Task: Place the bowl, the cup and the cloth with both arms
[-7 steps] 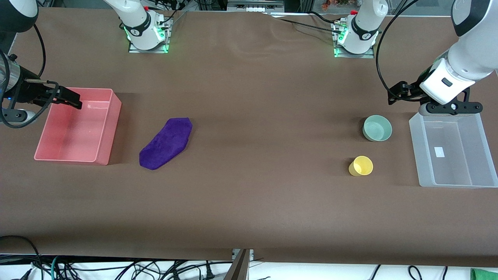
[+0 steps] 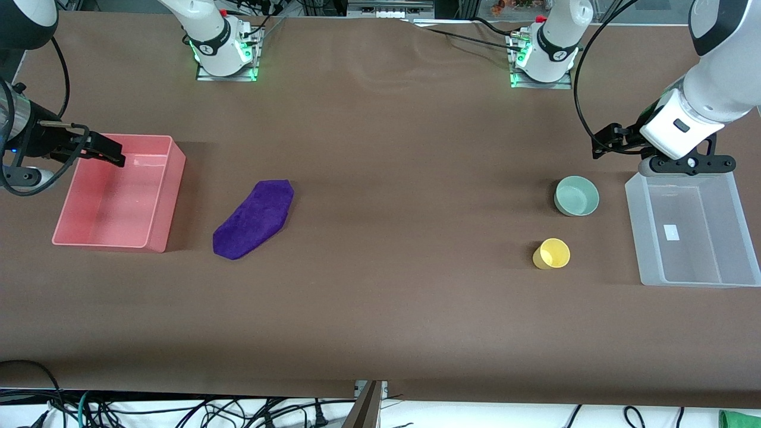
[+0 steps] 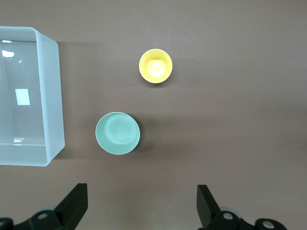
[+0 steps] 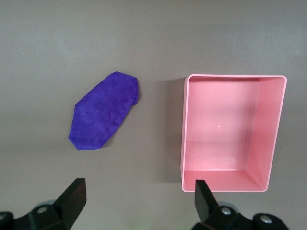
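Observation:
The mint-green bowl (image 2: 576, 195) stands upright on the brown table beside the clear bin, toward the left arm's end. The yellow cup (image 2: 552, 254) stands nearer the front camera than the bowl. The purple cloth (image 2: 254, 219) lies flat beside the pink bin. My left gripper (image 2: 603, 144) hangs open and empty above the table, between the bowl and the left arm's base. The left wrist view shows the gripper (image 3: 141, 211), the bowl (image 3: 117, 133) and the cup (image 3: 155, 65). My right gripper (image 2: 112, 156) is open and empty over the pink bin's edge. The right wrist view shows the gripper (image 4: 139, 206) and the cloth (image 4: 103, 111).
An empty pink bin (image 2: 176, 178) sits at the right arm's end, also in the right wrist view (image 4: 184, 129). An empty clear bin (image 2: 634, 226) sits at the left arm's end, also in the left wrist view (image 3: 53, 96). Brown table lies between cloth and bowl.
The left arm's hand has not moved. The right arm, bowl, cup and cloth have not moved.

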You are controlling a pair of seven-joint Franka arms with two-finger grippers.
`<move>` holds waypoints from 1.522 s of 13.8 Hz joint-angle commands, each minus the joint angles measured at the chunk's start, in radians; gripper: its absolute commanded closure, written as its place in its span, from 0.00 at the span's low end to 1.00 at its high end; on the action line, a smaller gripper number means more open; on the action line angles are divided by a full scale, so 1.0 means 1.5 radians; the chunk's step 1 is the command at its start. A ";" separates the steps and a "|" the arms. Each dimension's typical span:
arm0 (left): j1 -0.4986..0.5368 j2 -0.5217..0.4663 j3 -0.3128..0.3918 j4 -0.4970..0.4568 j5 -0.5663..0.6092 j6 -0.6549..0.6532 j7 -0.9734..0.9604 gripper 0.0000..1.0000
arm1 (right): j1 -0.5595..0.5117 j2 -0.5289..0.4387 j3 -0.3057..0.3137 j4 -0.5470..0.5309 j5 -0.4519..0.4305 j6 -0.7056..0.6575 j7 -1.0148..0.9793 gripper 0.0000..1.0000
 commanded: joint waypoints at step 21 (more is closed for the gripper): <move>0.079 0.159 0.004 -0.106 0.048 0.155 0.484 0.00 | -0.002 0.028 -0.018 0.009 0.010 -0.006 0.010 0.00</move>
